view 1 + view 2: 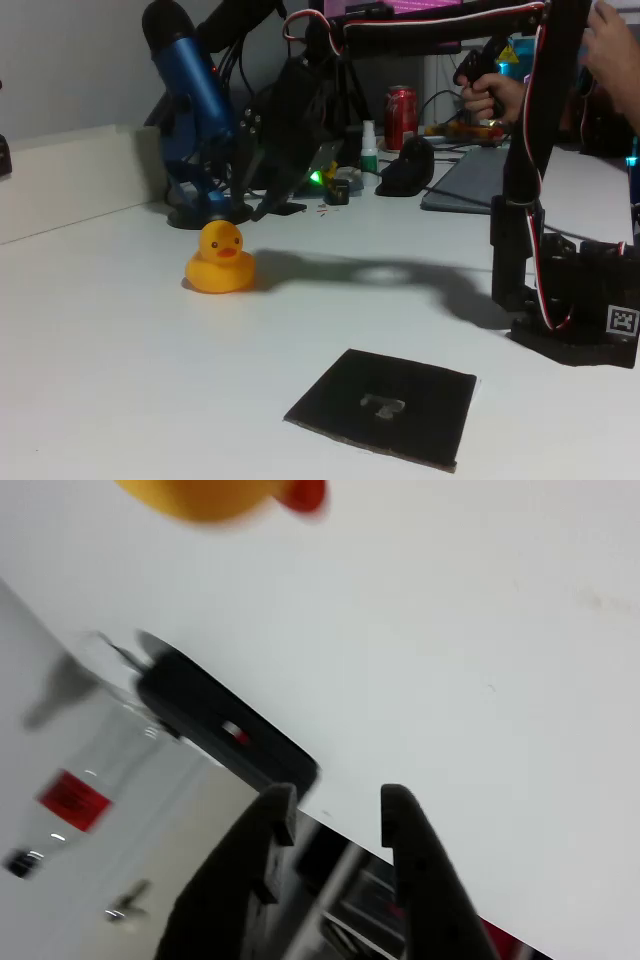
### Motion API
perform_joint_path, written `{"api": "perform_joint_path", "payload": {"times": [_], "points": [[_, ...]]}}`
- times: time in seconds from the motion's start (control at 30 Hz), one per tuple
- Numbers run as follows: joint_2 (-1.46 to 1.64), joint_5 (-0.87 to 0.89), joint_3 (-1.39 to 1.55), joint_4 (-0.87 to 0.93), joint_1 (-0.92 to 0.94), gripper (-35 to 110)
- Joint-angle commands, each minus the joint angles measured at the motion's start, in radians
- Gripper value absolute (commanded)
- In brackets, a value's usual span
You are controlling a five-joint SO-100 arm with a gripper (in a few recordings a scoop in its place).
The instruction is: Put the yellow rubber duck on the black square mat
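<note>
In the fixed view, the yellow rubber duck (220, 258) sits on the table (100, 360), left of centre. The black square mat (385, 405) lies nearer the camera and to the duck's right, well apart. The gripper (280, 190) hangs just behind and above the duck.

pale t-like mark on the black square mat (385, 405).

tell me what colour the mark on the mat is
Pale grey, on the black square mat, clearest in the fixed view.

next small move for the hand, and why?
Probably lower the hand onto the yellow rubber duck. It hangs open and empty just above and behind the duck, which stands on the table, well apart from the black square mat.
</note>
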Motion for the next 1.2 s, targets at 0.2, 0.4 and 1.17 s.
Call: {"api": "perform_joint_path", "payload": {"times": [0.2, 0.4, 1.17], "points": [[0.029, 0.005, -0.031, 0.008, 0.097, 10], [0.029, 0.005, -0.041, 0.000, 0.086, 10], [0.018, -0.086, -0.077, -0.005, 0.086, 35]]}}
